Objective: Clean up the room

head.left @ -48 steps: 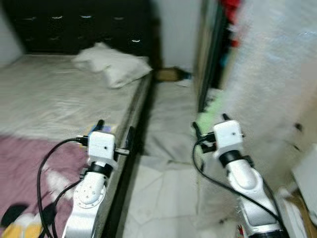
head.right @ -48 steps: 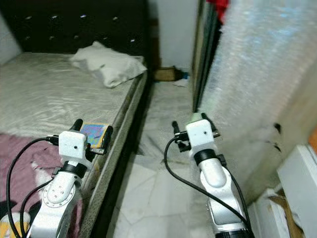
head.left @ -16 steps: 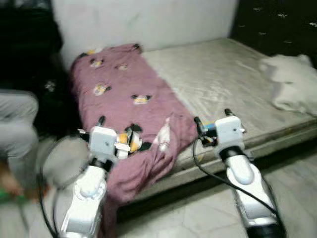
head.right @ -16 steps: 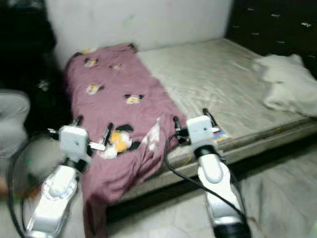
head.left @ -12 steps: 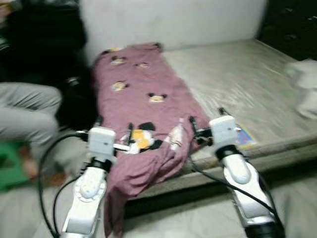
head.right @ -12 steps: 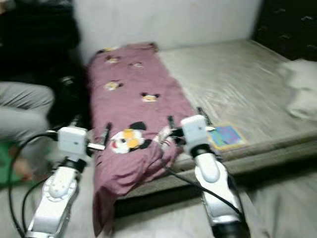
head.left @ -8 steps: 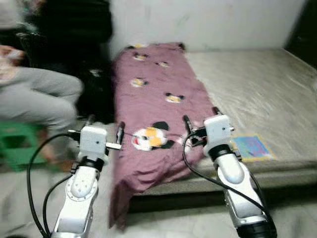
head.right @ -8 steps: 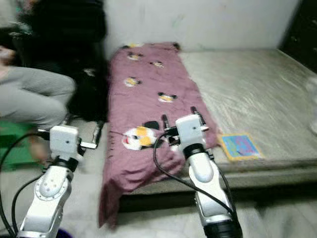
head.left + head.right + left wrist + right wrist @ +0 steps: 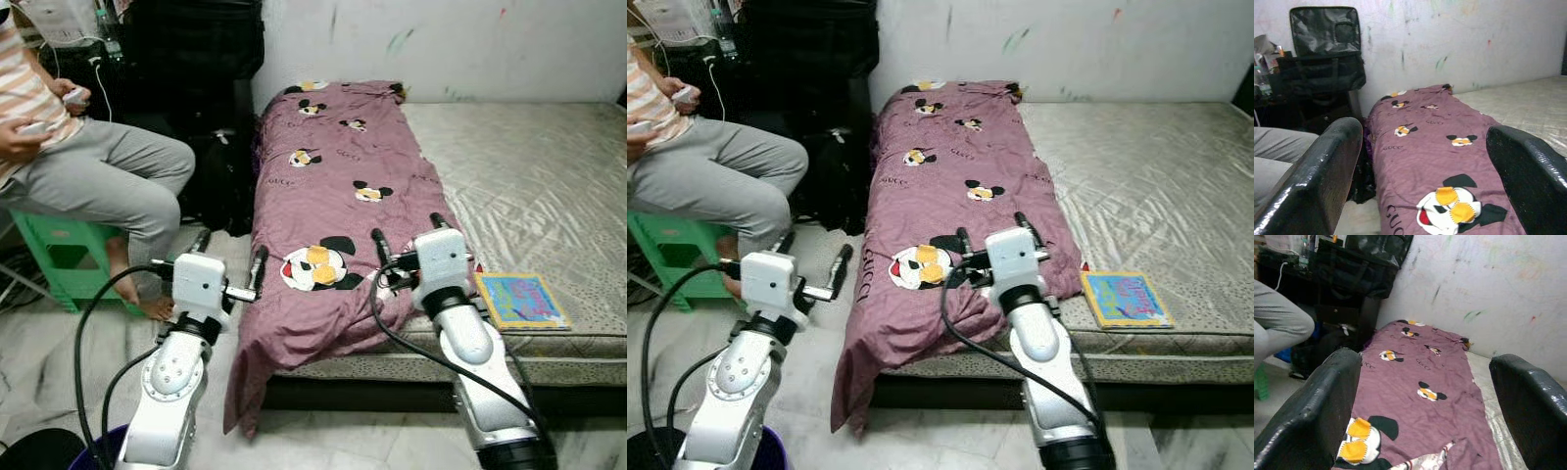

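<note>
A mauve blanket (image 9: 333, 196) printed with cartoon mice lies along the left part of the bare mattress (image 9: 529, 176), and its near end hangs over the bed's front edge toward the floor. A colourful book (image 9: 520, 300) lies flat on the mattress near that edge, right of the blanket. My left gripper (image 9: 230, 250) is open, held in the air just left of the hanging blanket. The right gripper (image 9: 407, 233) is open above the blanket's near end, holding nothing. Both wrist views look along the blanket (image 9: 1440, 147) (image 9: 1415, 387) between spread fingers (image 9: 1327, 166) (image 9: 1533, 401).
A person (image 9: 88, 176) sits on a green stool (image 9: 54, 259) at the left, a foot on the floor close to my left arm. Black bags (image 9: 196, 59) are stacked against the wall beside the bed. A dark round object (image 9: 39, 450) sits at the lower left.
The camera has swung left along the bed, from the pillow and headboard to the blanket end and the seated person. Both grippers stay open and empty.
</note>
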Motion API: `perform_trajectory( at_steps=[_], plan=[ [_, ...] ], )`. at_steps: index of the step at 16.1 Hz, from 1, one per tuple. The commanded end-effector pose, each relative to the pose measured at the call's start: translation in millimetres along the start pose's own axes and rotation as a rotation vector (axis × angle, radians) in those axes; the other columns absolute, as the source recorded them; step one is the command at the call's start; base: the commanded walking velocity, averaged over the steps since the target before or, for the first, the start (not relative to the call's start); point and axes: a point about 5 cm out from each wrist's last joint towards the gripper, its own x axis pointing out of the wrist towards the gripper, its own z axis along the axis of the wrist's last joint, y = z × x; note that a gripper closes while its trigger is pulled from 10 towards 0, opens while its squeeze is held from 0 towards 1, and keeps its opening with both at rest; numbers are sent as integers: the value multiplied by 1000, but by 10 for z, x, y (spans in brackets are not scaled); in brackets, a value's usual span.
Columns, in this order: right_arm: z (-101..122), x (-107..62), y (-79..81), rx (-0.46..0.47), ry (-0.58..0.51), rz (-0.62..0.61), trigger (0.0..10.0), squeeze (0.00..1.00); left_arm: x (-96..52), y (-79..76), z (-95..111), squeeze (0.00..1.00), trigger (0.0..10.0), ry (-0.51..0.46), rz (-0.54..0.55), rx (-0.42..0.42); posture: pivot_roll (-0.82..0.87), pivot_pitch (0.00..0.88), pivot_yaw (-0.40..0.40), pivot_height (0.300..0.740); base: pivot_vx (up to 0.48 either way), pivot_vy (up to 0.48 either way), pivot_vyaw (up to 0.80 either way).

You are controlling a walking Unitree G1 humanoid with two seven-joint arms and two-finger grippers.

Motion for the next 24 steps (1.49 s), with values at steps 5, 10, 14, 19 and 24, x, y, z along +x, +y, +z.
perform_trajectory(
  at_steps=[5, 10, 14, 19, 24],
  plan=[
    [27, 15, 33, 10, -16, 9, 10000, 0, -3, 14, 48, 0, 10000, -20, -20, 3, -90, 0, -2, 740, 295, 0, 0],
    [24, 12, 33, 15, -17, 7, 10000, 0, -1, 3, 51, 0, 10000, -22, -31, 2, -90, 0, -2, 740, 325, 0, 0],
    [26, 8, 42, 20, -19, 7, 10000, 0, 3, -2, 18, 0, 10000, 3, -15, 32, -93, 0, -1, 740, 164, 0, 0],
    [26, 0, 60, 13, -20, 16, 10000, 0, 20, 11, 15, 0, 10000, 10, 29, 46, -94, 0, -3, 740, 0, 0, 0],
    [19, 0, 66, 10, -19, 16, 10000, 0, 31, -1, 21, 0, 10000, 5, 27, 45, -95, 0, -4, 740, 0, 0, 750]
  ],
)
